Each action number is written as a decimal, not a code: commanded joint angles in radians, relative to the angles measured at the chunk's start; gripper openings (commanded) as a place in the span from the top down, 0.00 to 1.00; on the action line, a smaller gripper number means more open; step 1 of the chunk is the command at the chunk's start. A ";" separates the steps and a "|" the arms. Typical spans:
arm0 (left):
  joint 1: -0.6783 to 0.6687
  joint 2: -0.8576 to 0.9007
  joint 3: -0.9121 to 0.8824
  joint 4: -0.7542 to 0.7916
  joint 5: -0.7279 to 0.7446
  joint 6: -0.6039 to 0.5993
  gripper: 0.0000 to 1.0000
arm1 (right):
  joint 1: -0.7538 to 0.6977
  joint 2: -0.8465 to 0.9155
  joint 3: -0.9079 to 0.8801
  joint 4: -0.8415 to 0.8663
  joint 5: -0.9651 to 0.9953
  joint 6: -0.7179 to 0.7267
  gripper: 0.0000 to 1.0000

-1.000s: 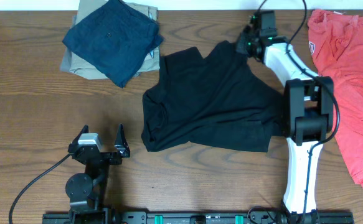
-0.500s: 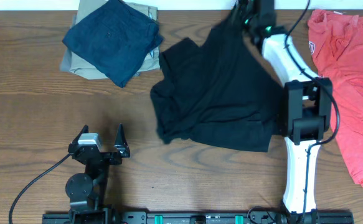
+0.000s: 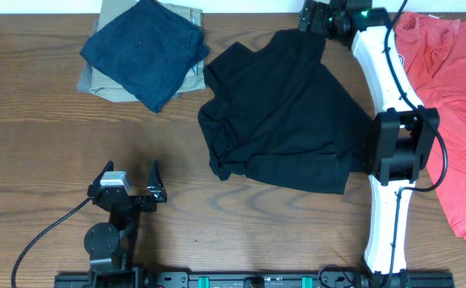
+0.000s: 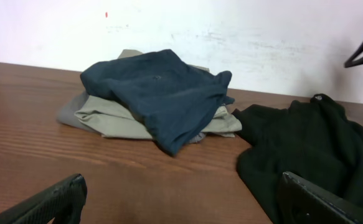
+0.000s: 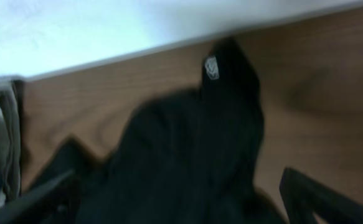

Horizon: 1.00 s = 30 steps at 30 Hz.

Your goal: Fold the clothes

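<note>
I'm looking at the black T-shirt (image 3: 284, 120) lying crumpled on the table (image 3: 41, 160). It is bunched on the side away from the right gripper (image 3: 311, 18) and running up to a peak right beneath it. I'm judging that this peak, with its small white mark (image 5: 212, 67) just ahead of the fingers, is sitting near the table's far edge so the cloth can be drawn flat before any fold.

The right gripper is hovering over that end with its 2 fingers spread wide. The shirt is lying under and between them, but I'm seeing nothing pinched.

The left gripper (image 3: 130, 174) is sitting well above the table, also spread wide and touching nothing, with the shirt ahead of it and to its right, well apart. Straight ahead of it, the navy garment (image 4: 159, 93) is resting on the khaki one (image 4: 106, 115). A red shirt (image 3: 448, 104) is lying to the right of the right gripper.

I'm reckoning the folding proper isn't begun yet.
</note>
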 commanded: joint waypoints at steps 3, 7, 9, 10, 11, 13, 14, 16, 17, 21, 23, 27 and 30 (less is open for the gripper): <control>-0.003 -0.007 -0.017 -0.032 0.010 0.017 0.02 | -0.006 -0.072 0.103 -0.233 0.009 -0.028 0.01; -0.003 -0.007 -0.017 -0.032 0.010 0.017 0.02 | -0.006 -0.146 0.105 -0.397 0.038 -0.027 0.01; -0.003 -0.007 -0.017 -0.032 0.010 0.017 0.02 | -0.006 -0.191 0.105 -0.459 0.037 -0.015 0.01; -0.003 -0.007 -0.017 -0.032 0.010 0.017 0.02 | -0.006 -0.211 0.105 -0.484 0.037 -0.013 0.01; -0.003 -0.007 -0.017 -0.032 0.010 0.017 0.02 | -0.006 -0.235 0.105 -0.515 0.041 -0.006 0.01; -0.003 -0.007 -0.017 -0.032 0.010 0.017 0.02 | -0.005 -0.277 0.105 -0.587 0.071 0.024 0.01; -0.003 -0.007 -0.017 -0.032 0.010 0.017 0.02 | -0.005 -0.298 0.104 -0.634 0.105 0.053 0.01; -0.003 -0.007 -0.017 -0.032 0.010 0.017 0.02 | 0.003 -0.330 0.104 -0.725 0.196 0.119 0.01; -0.003 -0.007 -0.017 -0.032 0.010 0.017 0.02 | 0.009 -0.344 0.104 -0.772 0.250 0.149 0.01; -0.003 -0.007 -0.017 -0.032 0.010 0.017 0.02 | 0.033 -0.389 0.099 -0.901 0.380 0.219 0.01; -0.003 -0.007 -0.017 -0.032 0.010 0.017 0.02 | 0.041 -0.425 0.066 -0.900 0.356 0.204 0.01; -0.003 -0.007 -0.017 -0.032 0.010 0.017 0.02 | 0.062 -0.488 -0.001 -0.900 0.346 0.233 0.01; -0.003 -0.007 -0.017 -0.032 0.010 0.017 0.02 | 0.082 -0.529 -0.080 -0.900 0.340 0.259 0.01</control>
